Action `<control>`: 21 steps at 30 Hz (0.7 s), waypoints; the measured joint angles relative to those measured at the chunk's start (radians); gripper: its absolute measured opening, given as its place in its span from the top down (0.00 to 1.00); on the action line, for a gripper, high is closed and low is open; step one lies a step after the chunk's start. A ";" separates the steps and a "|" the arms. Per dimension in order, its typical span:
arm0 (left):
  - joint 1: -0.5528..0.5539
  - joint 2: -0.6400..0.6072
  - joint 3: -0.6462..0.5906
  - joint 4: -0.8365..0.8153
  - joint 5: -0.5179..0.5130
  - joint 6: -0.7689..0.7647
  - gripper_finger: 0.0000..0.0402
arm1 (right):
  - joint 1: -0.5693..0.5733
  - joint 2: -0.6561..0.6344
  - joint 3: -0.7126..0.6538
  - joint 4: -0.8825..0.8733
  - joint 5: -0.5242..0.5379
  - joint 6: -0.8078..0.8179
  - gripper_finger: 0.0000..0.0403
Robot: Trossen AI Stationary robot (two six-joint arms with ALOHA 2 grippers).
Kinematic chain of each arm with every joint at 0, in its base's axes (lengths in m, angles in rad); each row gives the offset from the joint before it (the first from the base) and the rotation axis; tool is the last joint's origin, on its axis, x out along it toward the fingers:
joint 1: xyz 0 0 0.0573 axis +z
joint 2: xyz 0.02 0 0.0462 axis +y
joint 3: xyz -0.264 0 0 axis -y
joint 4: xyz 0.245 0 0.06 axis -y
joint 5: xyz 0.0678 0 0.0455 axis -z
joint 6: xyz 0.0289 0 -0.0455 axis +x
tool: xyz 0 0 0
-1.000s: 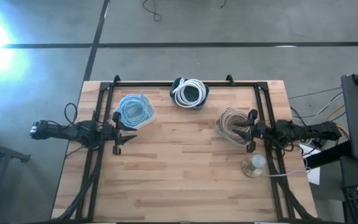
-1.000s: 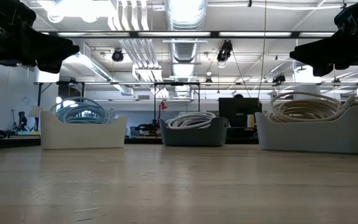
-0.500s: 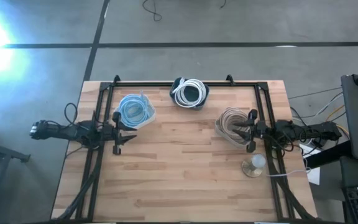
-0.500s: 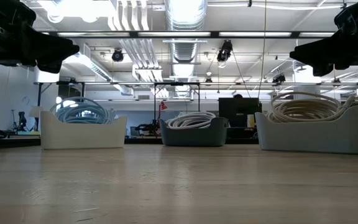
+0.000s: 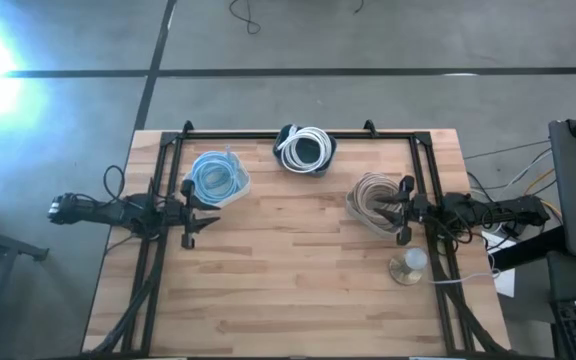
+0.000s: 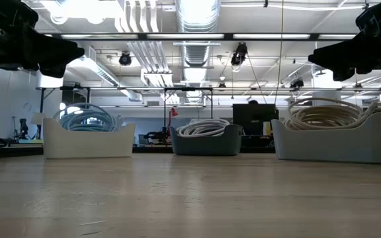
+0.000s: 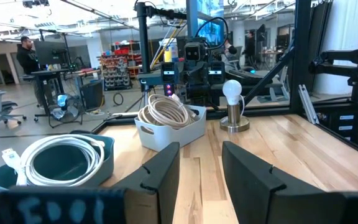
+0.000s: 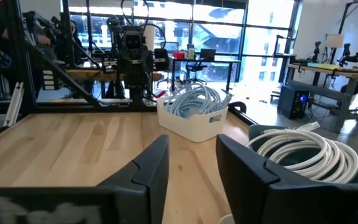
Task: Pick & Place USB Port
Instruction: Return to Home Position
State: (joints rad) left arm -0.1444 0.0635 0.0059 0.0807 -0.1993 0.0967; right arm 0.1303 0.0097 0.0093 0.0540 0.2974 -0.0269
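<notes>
Three bins of coiled cable stand on the wooden table: a white bin of blue cable, a dark bin of white cable, and a white bin of beige cable. No separate USB port shows. My left gripper hovers open by the table's left edge, just nearer than the blue-cable bin. My right gripper hovers open over the right rim of the beige-cable bin. Both hang high above the tabletop in the low view.
A light bulb on a round stand sits near the table's right edge, nearer than the right gripper. A black frame runs along the far edge and both sides. Bare wood fills the middle and near half.
</notes>
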 joint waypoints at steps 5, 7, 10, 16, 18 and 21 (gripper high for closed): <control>0.000 0.000 0.000 0.000 0.000 0.000 0.66 | 0.000 0.000 0.000 0.000 0.000 0.000 0.70; 0.000 0.000 0.000 0.000 0.000 0.000 0.66 | 0.000 0.000 0.000 0.000 0.000 0.000 0.71; 0.000 0.000 0.000 0.000 0.000 0.000 0.66 | 0.000 0.000 0.000 0.000 0.000 0.000 0.71; 0.000 0.000 0.000 0.000 0.000 0.000 0.66 | 0.000 0.000 0.000 0.000 0.000 0.000 0.71; 0.000 0.000 0.000 0.000 0.000 0.000 0.66 | 0.000 0.000 0.000 0.000 0.000 0.000 0.70; 0.000 0.000 0.000 0.000 0.000 0.000 0.66 | 0.000 0.000 0.000 0.000 0.000 0.000 0.69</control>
State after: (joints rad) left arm -0.1448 0.0635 0.0059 0.0807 -0.1993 0.0969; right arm 0.1303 0.0097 0.0097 0.0542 0.2974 -0.0269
